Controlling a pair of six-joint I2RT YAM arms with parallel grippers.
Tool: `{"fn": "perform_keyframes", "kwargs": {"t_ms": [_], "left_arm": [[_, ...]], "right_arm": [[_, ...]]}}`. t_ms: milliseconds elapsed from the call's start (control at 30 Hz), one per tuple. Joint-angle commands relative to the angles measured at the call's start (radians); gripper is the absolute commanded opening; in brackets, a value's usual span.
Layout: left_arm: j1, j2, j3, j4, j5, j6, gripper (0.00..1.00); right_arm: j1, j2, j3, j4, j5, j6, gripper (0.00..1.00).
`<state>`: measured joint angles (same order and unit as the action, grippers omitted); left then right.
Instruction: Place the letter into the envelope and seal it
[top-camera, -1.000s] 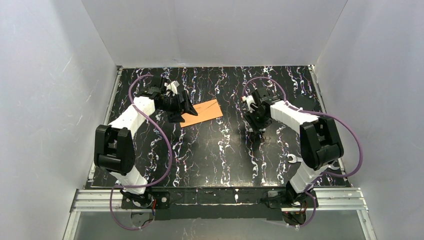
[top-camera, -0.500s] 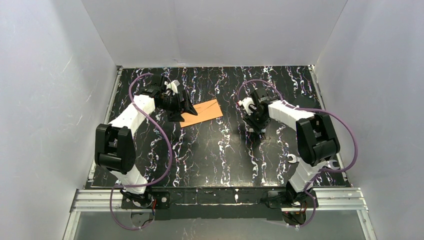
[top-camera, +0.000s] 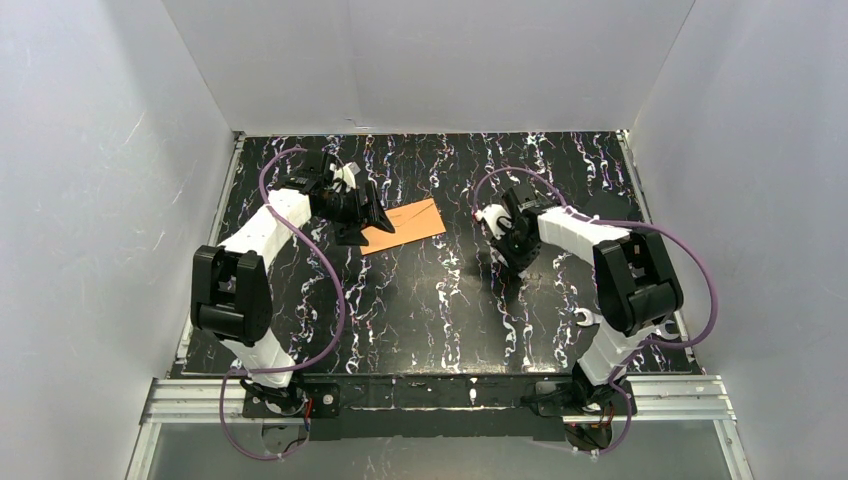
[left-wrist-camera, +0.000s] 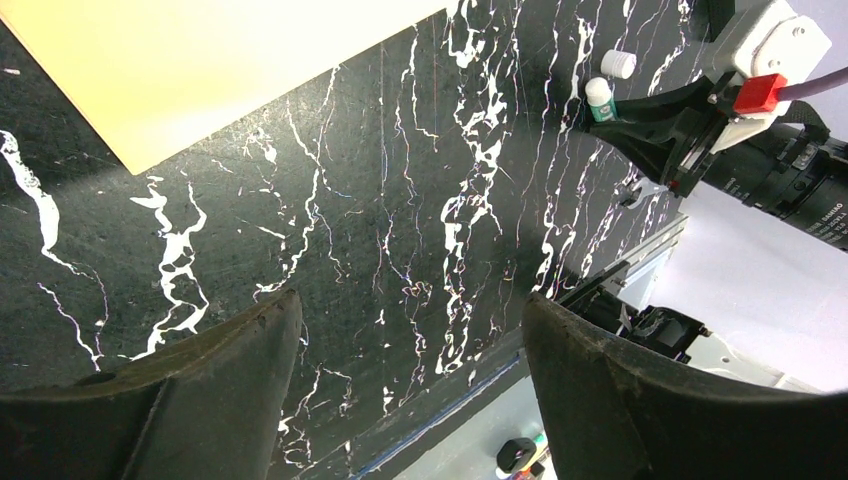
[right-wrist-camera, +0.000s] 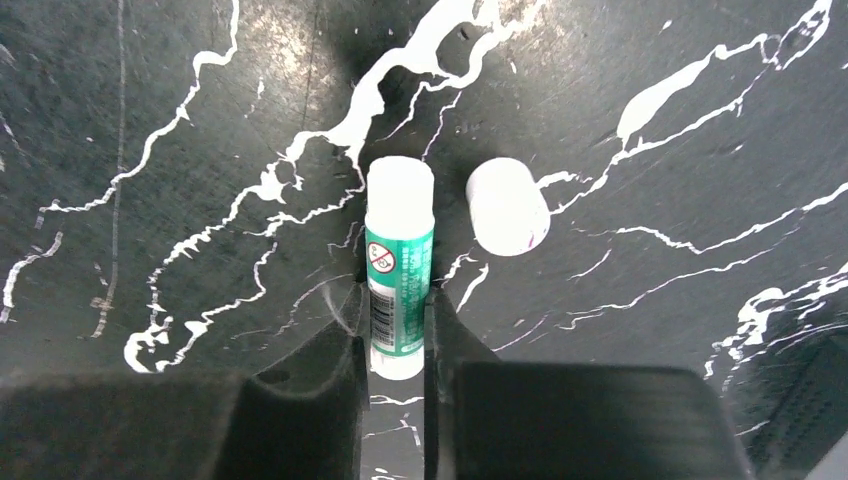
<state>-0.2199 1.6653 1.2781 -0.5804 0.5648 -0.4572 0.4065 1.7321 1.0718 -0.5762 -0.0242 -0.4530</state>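
The orange-brown envelope (top-camera: 408, 221) lies flat at the back left of the table; in the left wrist view it shows as a pale sheet (left-wrist-camera: 200, 60). My left gripper (top-camera: 367, 224) (left-wrist-camera: 410, 300) hovers open at the envelope's left end, nothing between its fingers. The letter is out of view. A green and white glue stick (right-wrist-camera: 400, 262) lies on the table with my right gripper (right-wrist-camera: 397, 322) (top-camera: 507, 250) shut on its lower part. Its white cap (right-wrist-camera: 507, 206) lies just to the right of it.
The dark marbled table (top-camera: 430, 310) is walled in by white panels on three sides. From the left wrist view I see the glue stick (left-wrist-camera: 600, 98), the cap (left-wrist-camera: 618, 64) and the right arm beyond them. A metal rail (top-camera: 440, 390) runs along the near edge.
My right gripper has come down slightly and its fingers have closed on the glue stick. The left arm and the envelope have not moved.
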Motion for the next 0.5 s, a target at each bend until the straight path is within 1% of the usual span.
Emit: {"fn": "perform_keyframes", "kwargs": {"t_ms": [0,33,133,233,267,333,467], "left_arm": [[0.001,-0.053,0.031,-0.003,0.032,-0.006,0.79],[0.001,-0.063,0.027,0.009,0.039,-0.008,0.79],[0.001,-0.104,0.008,0.073,0.071,-0.028,0.81],[0.0,-0.159,-0.041,0.201,0.131,-0.072,0.83],[-0.001,-0.178,-0.06,0.269,0.162,-0.087,0.84],[-0.004,-0.23,-0.101,0.374,0.209,-0.114,0.85],[-0.013,-0.3,-0.189,0.623,0.3,-0.194,0.88]], "right_arm": [[0.006,-0.048,0.004,-0.015,-0.075,0.013,0.09],[0.006,-0.063,0.027,-0.028,-0.126,0.02,0.08],[0.005,-0.113,0.096,-0.064,-0.294,0.06,0.08],[0.005,-0.161,0.135,-0.008,-0.431,0.147,0.09],[0.005,-0.18,0.135,0.048,-0.472,0.217,0.1],[0.006,-0.233,0.105,0.21,-0.544,0.376,0.1],[0.006,-0.299,0.014,0.651,-0.624,0.755,0.12]]}}
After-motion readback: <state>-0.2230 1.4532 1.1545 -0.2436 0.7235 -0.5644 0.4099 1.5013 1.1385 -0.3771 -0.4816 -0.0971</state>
